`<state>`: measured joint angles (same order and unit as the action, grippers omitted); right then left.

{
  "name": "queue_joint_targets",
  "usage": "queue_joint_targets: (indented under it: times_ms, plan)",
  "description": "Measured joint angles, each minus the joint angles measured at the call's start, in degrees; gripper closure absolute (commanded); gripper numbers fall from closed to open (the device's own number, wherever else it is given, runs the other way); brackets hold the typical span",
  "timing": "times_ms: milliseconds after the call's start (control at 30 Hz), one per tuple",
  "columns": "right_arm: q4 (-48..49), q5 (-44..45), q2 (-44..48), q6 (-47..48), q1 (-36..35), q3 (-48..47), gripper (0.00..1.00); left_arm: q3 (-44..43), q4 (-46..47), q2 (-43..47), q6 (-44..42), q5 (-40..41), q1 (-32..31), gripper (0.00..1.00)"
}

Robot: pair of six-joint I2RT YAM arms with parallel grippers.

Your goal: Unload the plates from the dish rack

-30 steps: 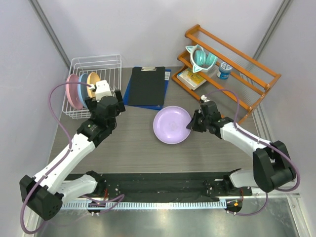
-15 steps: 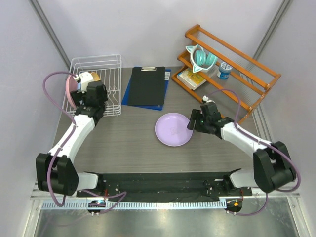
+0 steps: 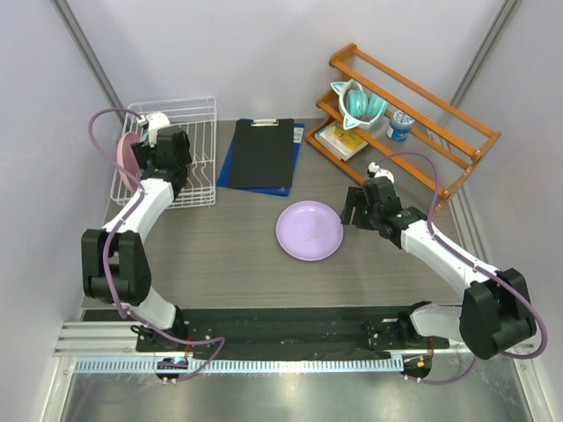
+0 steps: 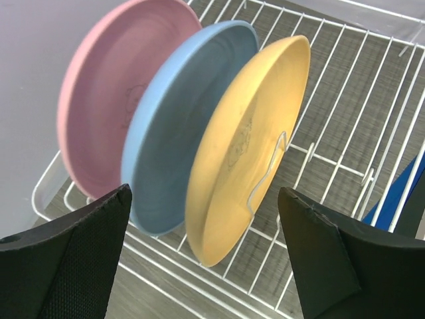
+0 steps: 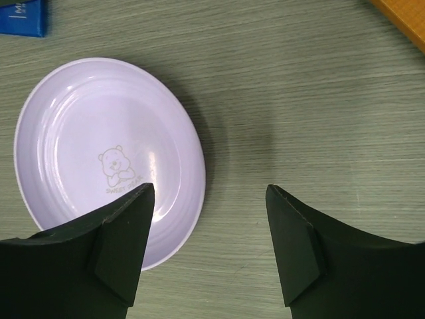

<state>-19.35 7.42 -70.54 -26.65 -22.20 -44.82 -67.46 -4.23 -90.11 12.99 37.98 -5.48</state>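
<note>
The lavender plate (image 3: pixel 309 230) lies flat on the table, its bear print facing up in the right wrist view (image 5: pixel 109 156). My right gripper (image 3: pixel 356 205) hovers open just above the plate's right rim (image 5: pixel 209 188) and holds nothing. Three plates stand on edge in the white wire dish rack (image 3: pixel 176 102): pink (image 4: pixel 113 86), light blue (image 4: pixel 179 126) and orange (image 4: pixel 246 133). My left gripper (image 3: pixel 167 151) is over the rack (image 4: pixel 332 163), open (image 4: pixel 204 199), its fingers wide to either side of the plates and touching none.
A black clipboard (image 3: pixel 261 154) on a blue folder lies beside the rack. At the back right stands an orange wooden shelf (image 3: pixel 440 119) with a teal cup (image 3: pixel 359 103), a small can (image 3: pixel 400 126) and a book (image 3: pixel 339 139).
The right gripper set the tilted lavender plate down flat, opened and drew back a little. The left arm moved from the rack's front edge a little further back and left, over the plates in the rack.
</note>
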Motion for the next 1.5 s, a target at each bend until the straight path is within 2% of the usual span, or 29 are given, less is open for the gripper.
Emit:
queue_joint_targets:
  times_ms: [67,133,200,233,300,333,433,467,500,533,933,1167,1367,1500]
  plan:
    - [0.0,0.2,-1.3,0.1,0.2,-0.2,0.27,-0.3,0.5,-1.2,0.0,-0.5,0.0,0.17]
    - [0.0,0.2,-2.5,0.2,0.3,-0.3,0.27,-1.4,0.6,-2.9,0.0,-1.0,0.0,0.26]
    - [0.0,0.2,-3.7,0.4,0.5,-0.3,0.27,-2.1,0.9,-4.0,0.0,-1.4,0.0,0.29]
    - [0.0,0.2,-4.0,0.5,0.5,-0.3,0.28,-2.4,0.9,-4.5,0.0,-1.6,0.0,0.40]
    - [0.0,0.2,-4.8,0.7,0.7,-0.3,0.28,-3.5,1.0,-5.6,0.1,-1.6,0.0,0.47]
    - [0.0,0.2,-5.1,0.8,0.8,-0.3,0.28,-4.4,0.8,-6.4,-0.1,-1.5,0.1,0.62]
    - [0.1,0.2,-5.5,1.0,1.0,-0.3,0.28,-6.6,0.9,-8.3,-0.4,-1.1,0.3,0.84]
    - [0.1,0.2,-5.5,1.0,1.0,-0.3,0.28,-6.7,0.7,-8.4,-1.1,-0.6,0.3,0.85]
    - [0.1,0.2,-5.5,1.0,1.1,-0.3,0.28,-6.6,0.4,-8.4,-1.6,-0.1,0.3,0.90]
    - [0.1,0.2,-5.5,1.1,1.1,-0.3,0.28,-6.6,-0.1,-8.4,-2.8,0.8,0.4,1.00]
    - [0.5,0.0,-5.6,1.1,1.1,-0.3,0.27,-6.2,-2.3,-5.9,-6.6,3.7,0.5,1.00]
    - [-0.2,-0.1,-3.5,1.5,1.2,-0.4,0.26,-6.7,-5.1,2.5,-7.4,5.0,-0.2,1.00]
    - [-0.4,-3.2,-1.0,1.7,1.2,-2.2,0.24,-8.4,-9.9,12.8,-2.8,-0.8,-1.6,1.00]
    - [1.8,-8.8,-0.5,0.9,1.0,-3.6,0.23,-5.9,-12.4,19.6,3.6,-10.6,-1.6,1.00]
